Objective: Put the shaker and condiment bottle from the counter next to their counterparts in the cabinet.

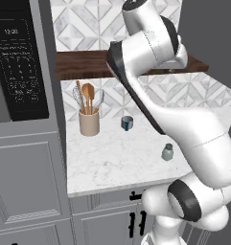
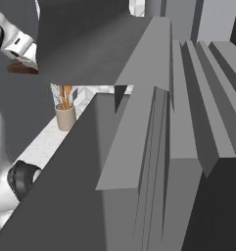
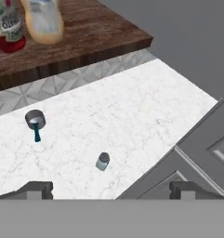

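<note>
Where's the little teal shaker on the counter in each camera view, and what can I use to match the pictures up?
Left base view: the shaker stands on the counter, right of centre, beside the arm.
Right base view: not in it.
Hand view: the shaker sits low and centre on the marble.
Shared landmark: the small grey cup with a teal handle, on the counter toward the tile wall from the shaker.

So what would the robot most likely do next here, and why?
Probably lower the end effector toward the shaker on the counter. The red condiment bottle already stands on the wooden shelf beside the orange bottle, while the shaker stands alone on the marble below the hand. The fingertips are wide apart and hold nothing.
</note>
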Motion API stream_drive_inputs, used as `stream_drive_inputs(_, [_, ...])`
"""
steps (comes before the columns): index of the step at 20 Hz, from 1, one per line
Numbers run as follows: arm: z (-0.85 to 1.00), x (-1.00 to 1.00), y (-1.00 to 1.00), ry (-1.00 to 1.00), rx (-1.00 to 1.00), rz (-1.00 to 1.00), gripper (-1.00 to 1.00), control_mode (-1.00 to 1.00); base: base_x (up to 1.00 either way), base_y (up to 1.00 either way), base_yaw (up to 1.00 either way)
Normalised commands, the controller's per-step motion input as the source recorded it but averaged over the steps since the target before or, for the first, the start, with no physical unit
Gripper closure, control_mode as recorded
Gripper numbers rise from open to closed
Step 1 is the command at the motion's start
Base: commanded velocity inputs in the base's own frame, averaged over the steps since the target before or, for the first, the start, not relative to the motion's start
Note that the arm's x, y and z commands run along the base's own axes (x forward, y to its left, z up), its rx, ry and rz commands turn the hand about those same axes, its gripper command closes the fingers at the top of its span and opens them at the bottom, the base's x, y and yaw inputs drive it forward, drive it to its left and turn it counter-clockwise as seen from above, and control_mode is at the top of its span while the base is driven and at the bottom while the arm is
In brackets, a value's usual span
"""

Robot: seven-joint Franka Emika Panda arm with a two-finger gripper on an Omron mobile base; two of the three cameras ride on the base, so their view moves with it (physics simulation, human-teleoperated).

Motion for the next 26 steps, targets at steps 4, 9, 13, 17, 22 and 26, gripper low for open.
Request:
stream_drive_inputs(4, [-0.79, -0.73, -0.25, -0.19, 0.07, 0.06, -1.00, -1.00, 0.00, 0.00, 0.00])
stream_drive_inputs(9, [-0.56, -0.15, -0.25, -0.11, 0.02, 0.06, -1.00, -1.00, 0.00, 0.00, 0.00])
stream_drive_inputs(13, [-0.39, 0.12, -0.23, 0.00, 0.00, 0.04, -1.00, -1.00, 0.00, 0.00, 0.00])
stream_drive_inputs(17, [-0.53, 0.09, -0.27, 0.28, 0.01, 0.00, -1.00, -1.00, 0.00, 0.00, 0.00])
stream_drive_inputs(22, [-0.22, 0.29, -0.17, 0.60, 0.00, 0.00, -1.00, -1.00, 0.00, 0.00, 0.00])
stream_drive_inputs(26, [-0.16, 0.19, -0.10, 0.40, 0.00, 0.00, -1.00, -1.00, 0.00, 0.00, 0.00])
